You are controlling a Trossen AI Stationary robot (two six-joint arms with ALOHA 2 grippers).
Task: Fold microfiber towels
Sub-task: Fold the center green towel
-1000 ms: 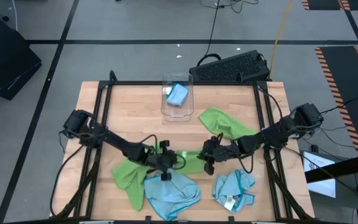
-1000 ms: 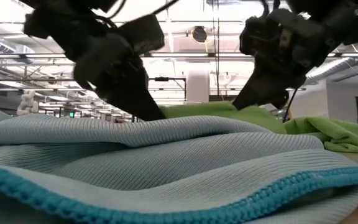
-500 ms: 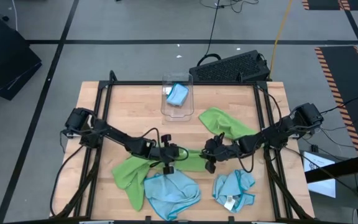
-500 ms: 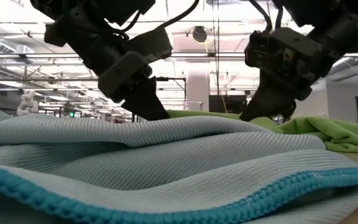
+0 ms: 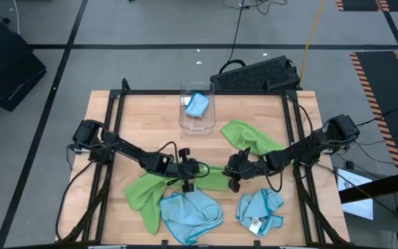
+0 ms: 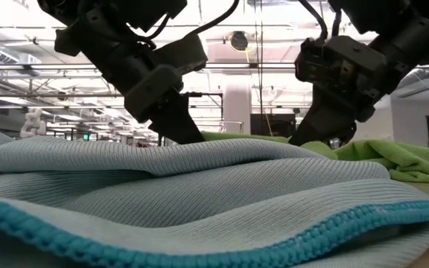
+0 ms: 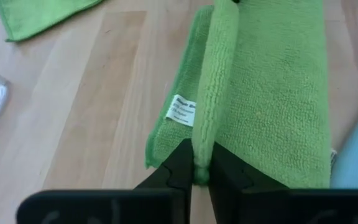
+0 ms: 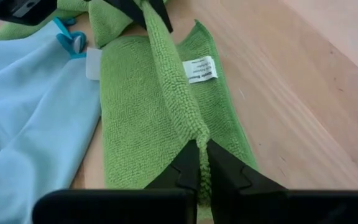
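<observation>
Green cloth is stretched between our two arms at the middle of the bench (image 5: 144,117): we are pinching one lime towel (image 7: 272,93) by a raised ridge, the left gripper (image 5: 188,181) at one end and the right gripper (image 5: 233,181) at the other. In both wrist views the jaws are standing narrow with the fold of green pile caught between them, though the left pair looks as if it may be easing. The rest of the towel is lying flat on the wood beneath the ridge, with its white tag (image 7: 182,112) showing at the edge.

We judge that we are laying a fold across this towel. To do it well, we are keeping both ends level and the ridge taut, so the upper layer comes down square on the lower one, edge on edge. Letting go should happen together and low; if one side drops first the ridge will likely slump and skew.

Around us, a light blue towel (image 5: 188,214) is lying crumpled just beside the green one toward the front edge, close enough to be dragged along. Another blue towel (image 5: 260,211) is bunched near the front right, a second green towel (image 5: 247,137) is lying behind the right arm, and a plastic bin (image 5: 197,107) at the back is holding a blue one.
</observation>
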